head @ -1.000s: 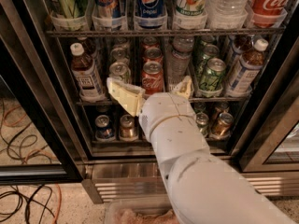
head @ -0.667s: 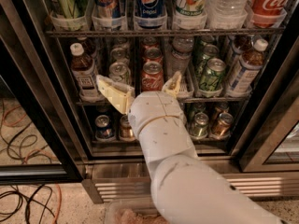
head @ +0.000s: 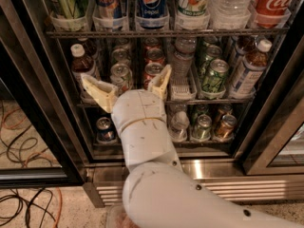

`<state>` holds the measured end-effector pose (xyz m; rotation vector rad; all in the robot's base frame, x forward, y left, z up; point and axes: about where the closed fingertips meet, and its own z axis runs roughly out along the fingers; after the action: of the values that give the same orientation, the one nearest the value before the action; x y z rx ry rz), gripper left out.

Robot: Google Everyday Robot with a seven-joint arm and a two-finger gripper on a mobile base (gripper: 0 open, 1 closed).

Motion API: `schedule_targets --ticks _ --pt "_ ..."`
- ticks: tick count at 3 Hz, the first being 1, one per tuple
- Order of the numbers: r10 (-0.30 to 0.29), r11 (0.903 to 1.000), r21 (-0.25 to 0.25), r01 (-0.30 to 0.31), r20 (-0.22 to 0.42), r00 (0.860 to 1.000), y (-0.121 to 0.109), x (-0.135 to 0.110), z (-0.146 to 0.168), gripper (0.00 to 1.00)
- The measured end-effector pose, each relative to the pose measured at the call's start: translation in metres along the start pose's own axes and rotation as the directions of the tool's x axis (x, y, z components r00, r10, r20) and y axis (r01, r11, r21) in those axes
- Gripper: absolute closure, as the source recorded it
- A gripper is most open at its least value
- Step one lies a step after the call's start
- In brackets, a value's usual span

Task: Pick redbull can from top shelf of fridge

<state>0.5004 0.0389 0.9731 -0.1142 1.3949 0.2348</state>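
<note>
The redbull can (head: pixel 109 0), blue and silver with red lettering, stands on the top shelf (head: pixel 166 32) of the fridge (head: pixel 42 80), second lane from the left, between a green-striped can (head: pixel 70 1) and a Pepsi can (head: pixel 152 4). Its top is cut off by the picture's edge. My gripper (head: pixel 128 85) is open and empty, in front of the middle shelf, well below the redbull can and slightly right of it. Its cream fingers (head: pixel 97 91) spread apart before a silver can (head: pixel 120 75).
The top shelf also holds a 7up can (head: pixel 194 1), a water bottle (head: pixel 232 4) and a Coca-Cola can (head: pixel 273 4). Lower racks hold short cans and bottles. A glass door (head: pixel 280 137) stands at the right. Cables (head: pixel 23 141) lie on the floor at left.
My gripper and arm have moved left and slightly up in front of the middle shelf. The fingers stay open. The cans have not moved.
</note>
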Motion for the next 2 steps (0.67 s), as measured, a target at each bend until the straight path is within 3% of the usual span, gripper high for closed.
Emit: schedule_targets --ticks 1,2 --pt "0.001 0.999 -0.044 0.0 0.028 1.0 0.009 -0.003 0.0 0.0" --pt "-0.023 0.9932 -0.111 0.036 0.121 0.992 0.032 -0.023 0.006 0.0"
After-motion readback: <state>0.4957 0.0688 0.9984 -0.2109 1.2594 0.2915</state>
